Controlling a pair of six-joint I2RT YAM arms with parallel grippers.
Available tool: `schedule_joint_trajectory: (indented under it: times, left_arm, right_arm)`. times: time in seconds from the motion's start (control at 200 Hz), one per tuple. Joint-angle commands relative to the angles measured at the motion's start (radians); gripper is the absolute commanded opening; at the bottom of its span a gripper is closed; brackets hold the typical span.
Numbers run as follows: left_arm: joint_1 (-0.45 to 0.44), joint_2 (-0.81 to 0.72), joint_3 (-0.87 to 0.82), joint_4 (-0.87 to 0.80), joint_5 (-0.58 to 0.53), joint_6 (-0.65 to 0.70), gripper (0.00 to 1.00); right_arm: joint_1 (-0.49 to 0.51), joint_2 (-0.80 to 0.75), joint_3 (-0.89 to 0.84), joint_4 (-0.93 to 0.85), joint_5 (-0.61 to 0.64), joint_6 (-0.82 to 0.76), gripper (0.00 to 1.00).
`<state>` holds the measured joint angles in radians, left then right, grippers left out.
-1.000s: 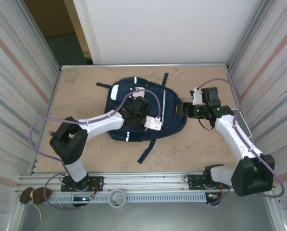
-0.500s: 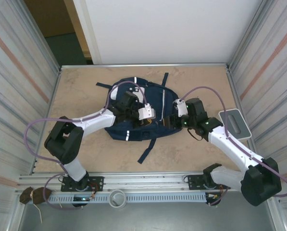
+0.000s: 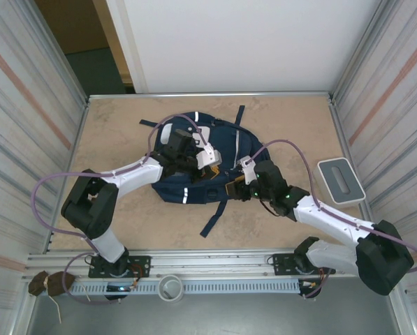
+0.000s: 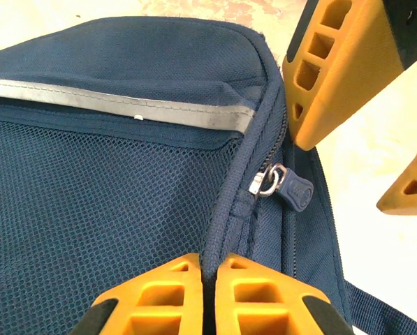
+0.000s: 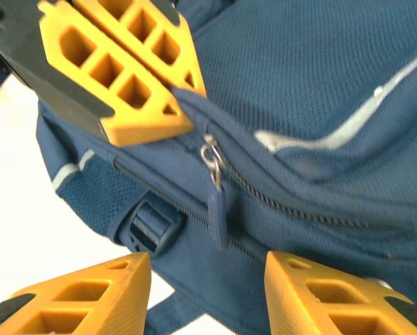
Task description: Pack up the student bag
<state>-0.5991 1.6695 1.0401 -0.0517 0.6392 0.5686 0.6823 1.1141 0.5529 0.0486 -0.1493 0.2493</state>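
Left fingers [image 4: 159, 300] pinched together (arm extended forward), right fingers [image 5: 89, 296] spread apart.

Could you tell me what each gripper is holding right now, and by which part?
The left gripper is pinched shut on the bag, holding its seam ridge near the zipper pull. The right gripper is open by that pull, holding nothing.

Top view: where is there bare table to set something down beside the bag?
Free: the table strip between the student bag and the left wall, and the far-right corner behind the grey tray. Crowded: the bag's near-right edge, where the left gripper pinches a seam and the open right gripper straddles the zipper pull.
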Motion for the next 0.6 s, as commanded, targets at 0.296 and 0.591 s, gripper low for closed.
schedule_joint_trajectory:
  times: [0.296, 0.591]
  left_arm:
    - [0.013, -0.047, 0.009, 0.009, 0.017, -0.037, 0.00]
    - [0.016, -0.058, 0.002, 0.008, -0.035, -0.037, 0.00]
  right_arm:
    - [0.057, 0.111, -0.002, 0.169, 0.112, 0.020, 0.37]
    - [0.100, 0.118, -0.026, 0.193, 0.212, 0.037, 0.09]
